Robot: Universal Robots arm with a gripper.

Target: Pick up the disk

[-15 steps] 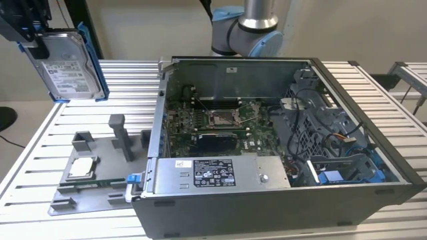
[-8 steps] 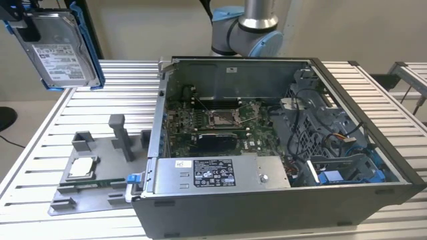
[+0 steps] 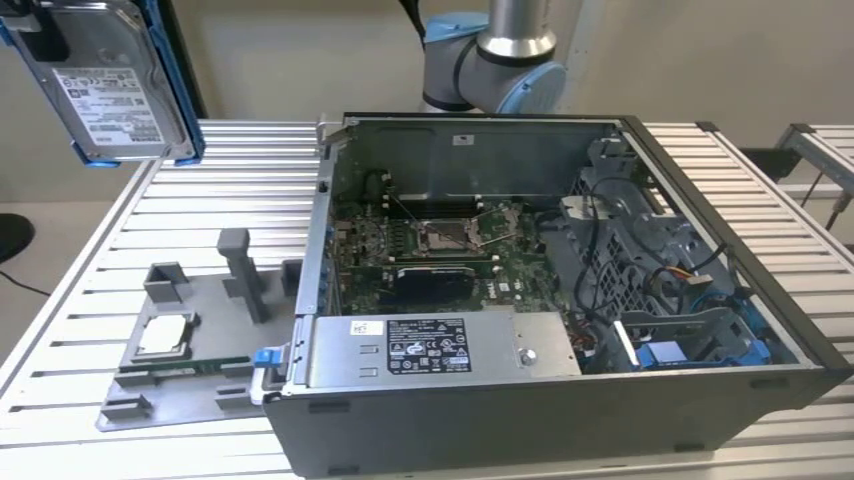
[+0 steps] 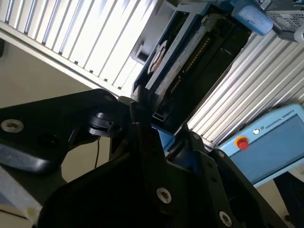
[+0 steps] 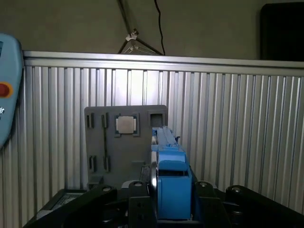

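High at the exterior view's left, well above the slatted table [image 3: 80,270], the disk [image 3: 114,85] hangs clear of every surface, standing on edge and slightly tilted, with its labelled face toward the camera and its blue bracket [image 3: 183,80] running down its sides. The gripper [image 5: 172,202] is pinched onto it: in the first wrist view the black fingers [image 5: 140,209] press in from either side of the drive's narrow edge, with the blue frame sandwiched between them. I judge the disk to be stiff and dense for its size. The metal faces are smooth and likely slippery, while the plastic bracket gives a little and offers better purchase. It is also a knock-sensitive thing, so a firm hold across its thickness near one end, as here, looks sound, though the weight hangs below the pads and could pivot if the grip loosened. The arm [image 3: 501,60] rises behind the open computer case [image 3: 534,425] and leaves the top of the picture. Its wrist looks down along the disk toward the grey fixture tray [image 5: 102,137] and small chip [image 5: 126,124] on the slats.
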